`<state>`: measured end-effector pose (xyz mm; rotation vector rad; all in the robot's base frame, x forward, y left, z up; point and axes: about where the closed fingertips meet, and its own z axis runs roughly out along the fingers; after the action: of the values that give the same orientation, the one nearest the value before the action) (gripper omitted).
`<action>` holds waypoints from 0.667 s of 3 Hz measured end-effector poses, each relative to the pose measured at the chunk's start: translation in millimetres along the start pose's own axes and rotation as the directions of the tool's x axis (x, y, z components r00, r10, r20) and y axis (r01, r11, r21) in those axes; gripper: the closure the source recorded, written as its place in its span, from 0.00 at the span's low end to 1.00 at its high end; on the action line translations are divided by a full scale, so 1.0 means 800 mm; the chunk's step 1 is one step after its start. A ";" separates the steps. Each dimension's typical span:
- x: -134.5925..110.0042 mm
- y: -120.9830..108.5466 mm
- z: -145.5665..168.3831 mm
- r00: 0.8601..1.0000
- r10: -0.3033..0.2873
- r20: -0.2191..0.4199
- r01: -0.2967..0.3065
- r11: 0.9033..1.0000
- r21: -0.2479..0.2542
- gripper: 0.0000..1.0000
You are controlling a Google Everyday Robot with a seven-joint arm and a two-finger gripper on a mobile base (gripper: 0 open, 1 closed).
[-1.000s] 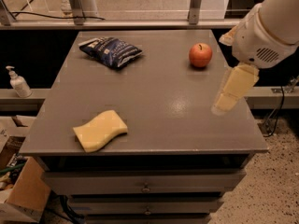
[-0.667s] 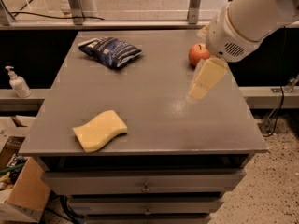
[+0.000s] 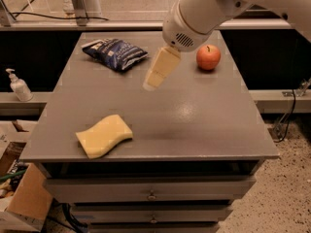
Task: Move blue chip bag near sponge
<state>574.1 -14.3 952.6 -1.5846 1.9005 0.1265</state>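
The blue chip bag (image 3: 114, 53) lies flat at the far left of the grey table (image 3: 194, 125), navy foil with white lettering. The pale-yellow sponge (image 3: 104, 135) with wavy edges lies near the table's front left edge. My gripper (image 3: 151, 83) hangs from the white arm (image 3: 204, 13) above the middle of the table, just right of the bag and apart from it. It holds nothing that I can see. Its pale yellow fingers (image 3: 160, 69) point down and to the left.
A red apple (image 3: 208, 57) sits at the far right of the table. A soap dispenser bottle (image 3: 18, 86) stands on a ledge to the left. A cardboard box (image 3: 24, 198) sits on the floor at the lower left. Drawers are under the table front.
My arm and gripper have swung left across the table, from the right side near the apple to the middle, close to the blue chip bag. The bag, sponge and apple have not moved.
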 end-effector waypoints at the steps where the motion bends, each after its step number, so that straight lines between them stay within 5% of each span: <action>1: 0.000 0.000 0.000 1.000 0.000 0.000 0.000 1.000 0.000 0.00; 2: -0.006 0.004 0.011 1.000 0.000 0.025 0.000 1.000 -0.008 0.00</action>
<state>575.5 -5.2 947.2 -1.5810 1.8824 0.1531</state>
